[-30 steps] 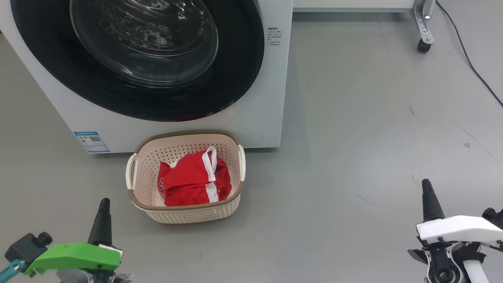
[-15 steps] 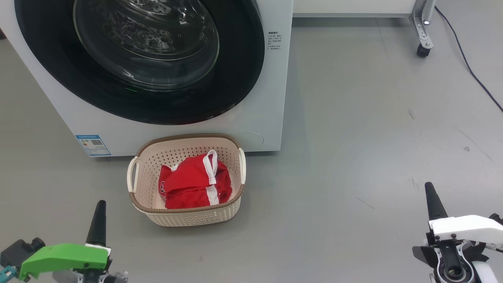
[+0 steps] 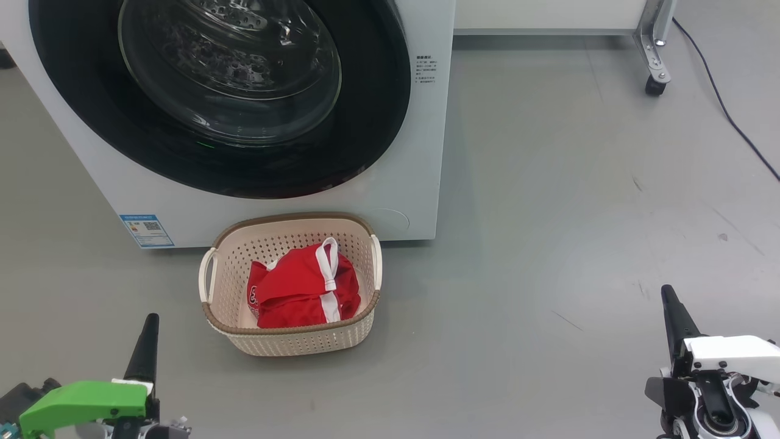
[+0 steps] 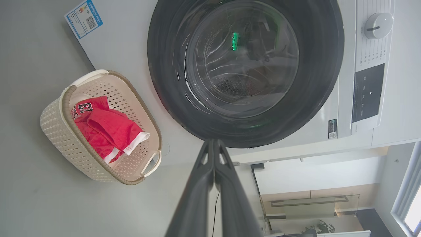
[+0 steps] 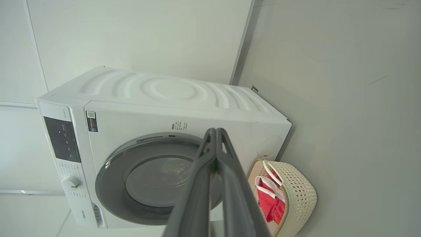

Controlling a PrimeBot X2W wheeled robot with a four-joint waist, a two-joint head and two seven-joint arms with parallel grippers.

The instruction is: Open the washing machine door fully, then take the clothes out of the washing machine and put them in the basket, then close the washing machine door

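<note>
The white washing machine [image 3: 420, 152] stands at the top of the head view with its black-rimmed glass door [image 3: 231, 79] flat against the front. On the floor before it sits the cream basket [image 3: 292, 341], and the red clothes [image 3: 301, 286] with white trim lie inside. My left gripper [image 3: 149, 323] is shut at the lower left, well short of the basket. My right gripper [image 3: 669, 296] is shut at the lower right, far from both. The wrist views show the door [image 4: 245, 72], the basket [image 4: 62, 131], the clothes [image 4: 105, 126] and each pair of fingertips pressed together.
A metal leg on a caster [image 3: 655, 85] and a dark cable [image 3: 725, 97] lie at the top right. Open grey floor [image 3: 579, 213] spreads to the right of the machine. A blue label [image 3: 146, 230] marks the machine's lower left corner.
The whole head view has shifted: machine and basket sit a little lower, both grippers lower in the picture. The basket, clothes and door stay as they were. Both grippers stay shut.
</note>
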